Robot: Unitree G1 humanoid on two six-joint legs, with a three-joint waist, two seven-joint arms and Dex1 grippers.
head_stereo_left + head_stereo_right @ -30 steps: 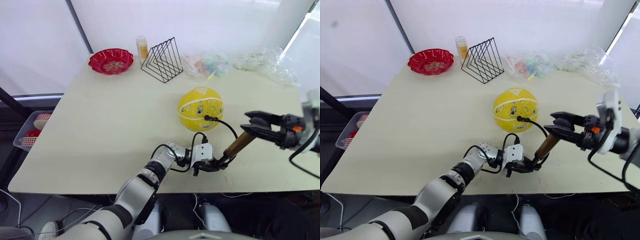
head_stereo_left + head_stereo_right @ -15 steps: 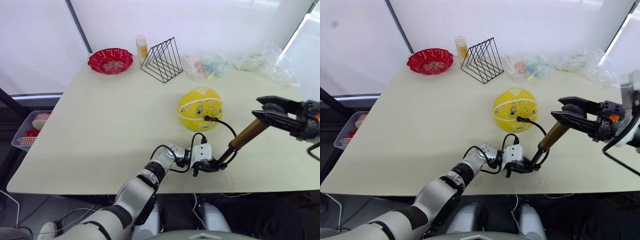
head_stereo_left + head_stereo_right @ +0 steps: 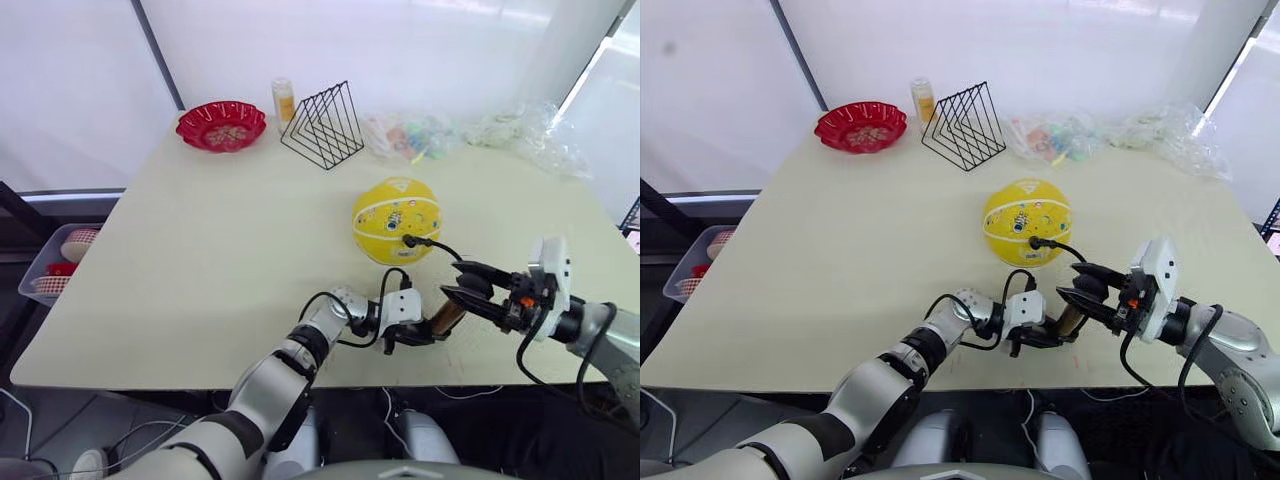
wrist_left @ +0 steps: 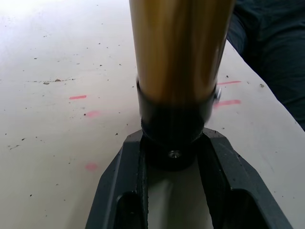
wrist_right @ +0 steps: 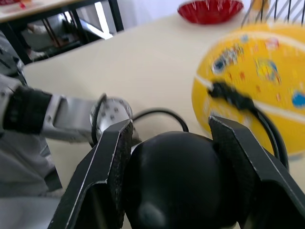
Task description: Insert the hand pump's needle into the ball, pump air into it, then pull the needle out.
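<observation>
The yellow ball rests on the table right of centre. A black fitting sits against the ball's near side, and the needle itself is hidden there. The thin black hose curves from the fitting back to the hand pump, which lies low near the table's front edge. My left gripper is shut on the pump's black base cap, below the gold barrel. My right gripper is shut on the pump's black handle knob, close to the left gripper.
At the far side stand a red bowl, a small bottle, a black wire rack and crumpled plastic bags. A basket sits off the table's left edge. The table's front edge runs just below both grippers.
My right gripper first drew the handle out to the right, then came back down and left toward the left gripper. The exposed pump is now much shorter. Ball and left gripper stayed put.
</observation>
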